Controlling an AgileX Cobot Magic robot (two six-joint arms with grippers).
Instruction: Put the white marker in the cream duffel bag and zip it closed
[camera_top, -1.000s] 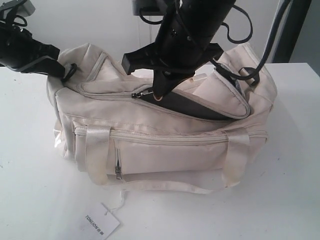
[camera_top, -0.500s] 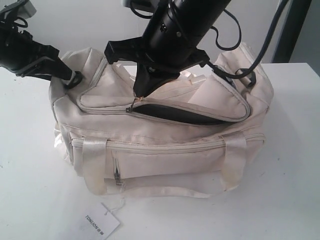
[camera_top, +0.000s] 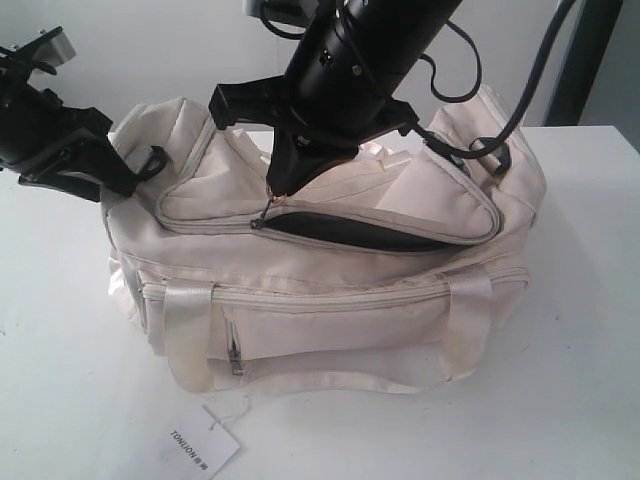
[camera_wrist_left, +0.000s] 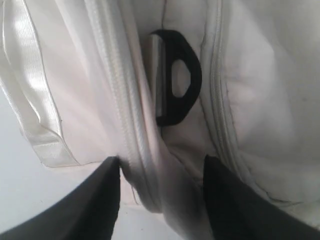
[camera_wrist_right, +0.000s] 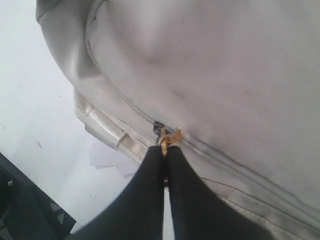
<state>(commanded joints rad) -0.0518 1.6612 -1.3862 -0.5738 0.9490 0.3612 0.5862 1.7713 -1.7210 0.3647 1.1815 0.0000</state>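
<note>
Progress is shown: the zipper pull (camera_top: 262, 214), pinched by the closed right end effector (camera_wrist_right: 165, 148), has been drawn along the cream duffel bag (camera_top: 330, 290) at mid-surface, leaving its opening part unzipped, the white marker unseen.

We see a white worktop (camera_top: 580, 300) carrying the cream duffel bag (camera_top: 330, 300), its paper tag (camera_top: 203, 442) lying flat below the claws.

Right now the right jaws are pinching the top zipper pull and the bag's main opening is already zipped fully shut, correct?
Not quite. The right gripper does pinch the zipper pull, but the cream duffel bag is not fully shut: the exterior view shows a dark gap open along the top zipper.
</note>
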